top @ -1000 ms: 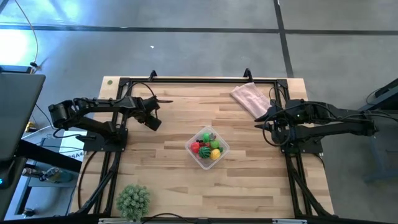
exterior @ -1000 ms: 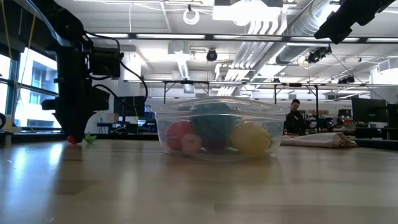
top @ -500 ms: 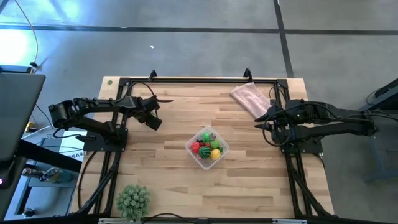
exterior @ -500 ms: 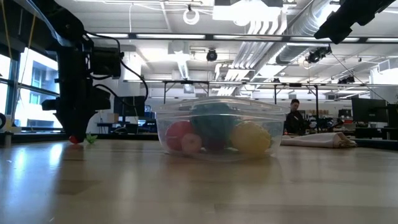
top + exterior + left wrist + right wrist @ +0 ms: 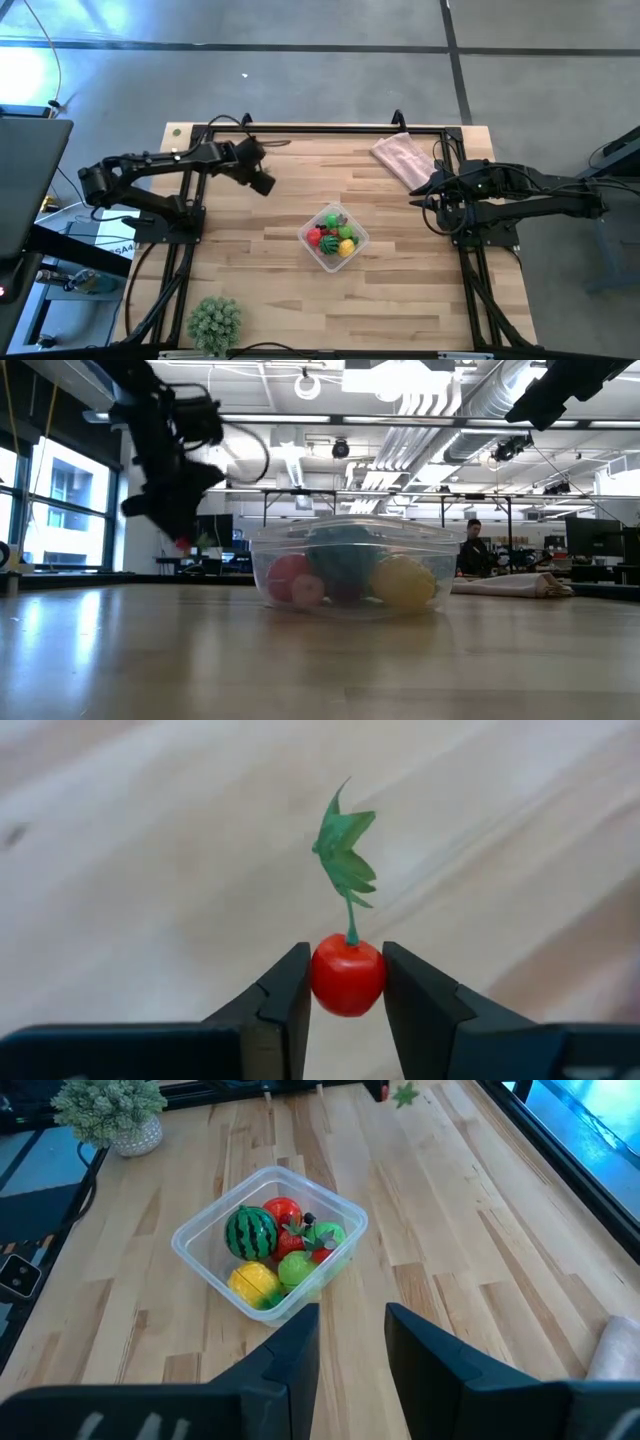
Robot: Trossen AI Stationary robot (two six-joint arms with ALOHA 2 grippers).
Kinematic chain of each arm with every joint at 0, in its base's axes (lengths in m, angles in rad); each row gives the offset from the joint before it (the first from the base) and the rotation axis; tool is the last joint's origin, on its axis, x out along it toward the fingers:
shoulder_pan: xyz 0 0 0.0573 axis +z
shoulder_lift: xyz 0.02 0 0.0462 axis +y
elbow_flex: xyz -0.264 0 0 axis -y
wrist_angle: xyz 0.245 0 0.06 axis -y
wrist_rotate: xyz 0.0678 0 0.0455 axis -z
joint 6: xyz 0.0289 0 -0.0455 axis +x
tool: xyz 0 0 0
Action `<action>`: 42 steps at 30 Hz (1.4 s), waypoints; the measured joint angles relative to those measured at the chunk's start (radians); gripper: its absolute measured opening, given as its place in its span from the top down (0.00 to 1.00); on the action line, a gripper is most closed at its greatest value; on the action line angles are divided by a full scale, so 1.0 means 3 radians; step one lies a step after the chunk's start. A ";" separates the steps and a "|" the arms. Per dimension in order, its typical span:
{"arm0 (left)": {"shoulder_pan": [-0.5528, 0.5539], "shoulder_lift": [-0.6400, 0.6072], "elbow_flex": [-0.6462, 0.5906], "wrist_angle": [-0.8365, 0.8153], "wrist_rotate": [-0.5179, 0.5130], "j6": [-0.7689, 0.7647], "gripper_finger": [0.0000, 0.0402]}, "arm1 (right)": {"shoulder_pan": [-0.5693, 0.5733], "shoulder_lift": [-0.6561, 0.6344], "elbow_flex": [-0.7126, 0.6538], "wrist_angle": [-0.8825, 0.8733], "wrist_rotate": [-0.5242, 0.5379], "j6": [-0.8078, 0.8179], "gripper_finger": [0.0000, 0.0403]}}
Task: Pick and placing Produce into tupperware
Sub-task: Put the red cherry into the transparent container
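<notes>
While the arms flanked the table, the parts were placed as follows.

Left gripper (image 5: 347, 982): raised clear of the table on its far left part, fingers (image 5: 285, 1005) clamped on a cherry (image 5: 347, 975).
Cherry: small, red, with a green stem and leaf tuft standing up from it; pinched on both sides (the low view shows it hanging above the tabletop).
Right gripper (image 5: 352, 1342): held at the right edge of the table, aimed toward the tub; fingers apart by a narrow gap, holding nothing.
Tub (image 5: 334, 238): clear, squarish, near the middle of the table (image 5: 260, 250), well apart from both grippers.
Produce in tub: a striped dark-green melon (image 5: 250, 1234), a yellow piece (image 5: 253, 1283), a light-green piece (image 5: 296, 1267) and red pieces (image 5: 284, 1213), all packed together.
Cloth (image 5: 401, 158): pink, crumpled at the far right corner, just beside the right arm.
Plant (image 5: 214, 321): spiky, pale green, at the near left edge.
</notes>
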 joint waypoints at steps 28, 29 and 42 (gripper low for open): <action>-0.1260 0.0713 0.1103 0.1866 0.0793 0.0857 0.76 | -0.0001 0.0000 0.0001 0.0001 0.0000 0.0002 0.74; -0.1291 0.0807 0.1104 0.1854 0.0794 0.0893 0.76 | 0.0000 0.0000 0.0001 0.0001 0.0000 0.0005 0.74; -0.1480 0.1452 0.1313 0.1450 0.0579 0.1460 0.76 | -0.0001 0.0000 0.0000 0.0001 0.0000 0.0001 0.74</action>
